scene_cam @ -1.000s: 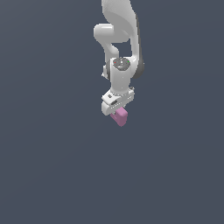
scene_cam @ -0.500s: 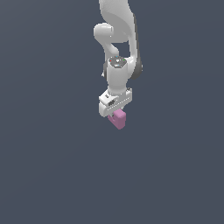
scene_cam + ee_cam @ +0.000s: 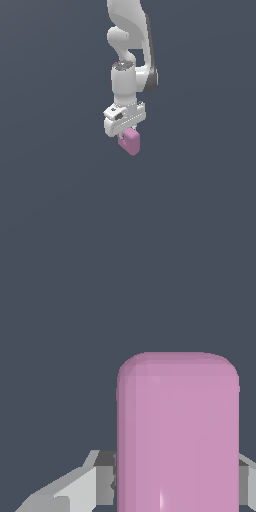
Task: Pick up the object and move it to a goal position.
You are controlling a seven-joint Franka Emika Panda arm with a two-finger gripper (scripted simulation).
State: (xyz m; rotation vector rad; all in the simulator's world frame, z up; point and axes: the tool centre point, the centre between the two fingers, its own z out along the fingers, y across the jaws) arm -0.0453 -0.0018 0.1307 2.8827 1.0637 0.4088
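I am seeing the gripper [image 3: 126,134] clenching the pink block [image 3: 131,141], which is sitting between the jaws and sticking out past their tips, tilted a little in the exterior view. The white arm [image 3: 129,75] is hanging straight down above it. In the wrist view the block [image 3: 177,436] is filling the space between the two grey fingers [image 3: 102,483], touching each on its inner side.

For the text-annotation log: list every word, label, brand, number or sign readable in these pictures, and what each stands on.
None: no readable text in either view.
The pink block is plain.
The white arm and the gripper, whose fingers clamp the block, carry no legible marking.
The grey background is blank.
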